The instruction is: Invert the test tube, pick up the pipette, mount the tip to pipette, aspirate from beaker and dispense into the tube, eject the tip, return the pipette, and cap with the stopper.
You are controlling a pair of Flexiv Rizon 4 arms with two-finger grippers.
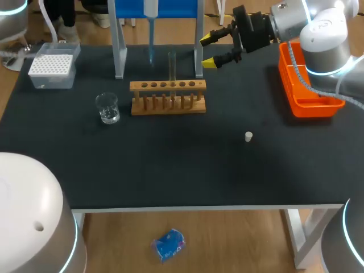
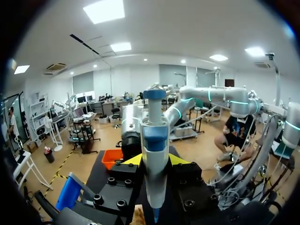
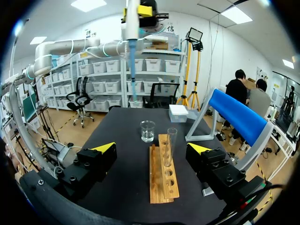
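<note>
A glass test tube (image 1: 172, 67) stands upright in the wooden rack (image 1: 168, 96), also seen as the tube (image 3: 171, 144) in the rack (image 3: 163, 174) just ahead of my right gripper. My right gripper (image 1: 210, 50) (image 3: 151, 148) hangs open beside the tube with nothing between its fingers. My left gripper (image 2: 150, 160) is shut on the white-and-blue pipette (image 2: 154, 154). The pipette (image 1: 151, 34) (image 3: 131, 42) hangs high over the table's back, its blue tip pointing down, left of the tube. A glass beaker (image 1: 107, 108) (image 3: 147, 131) stands left of the rack. A small white stopper (image 1: 248, 136) lies on the mat.
A clear tip box (image 1: 52, 71) (image 3: 178, 112) sits at the back left. The blue pipette stand (image 1: 170, 8) (image 3: 239, 117) with grey legs rises behind the rack. An orange bin (image 1: 307, 94) sits at the right edge, under my right arm.
</note>
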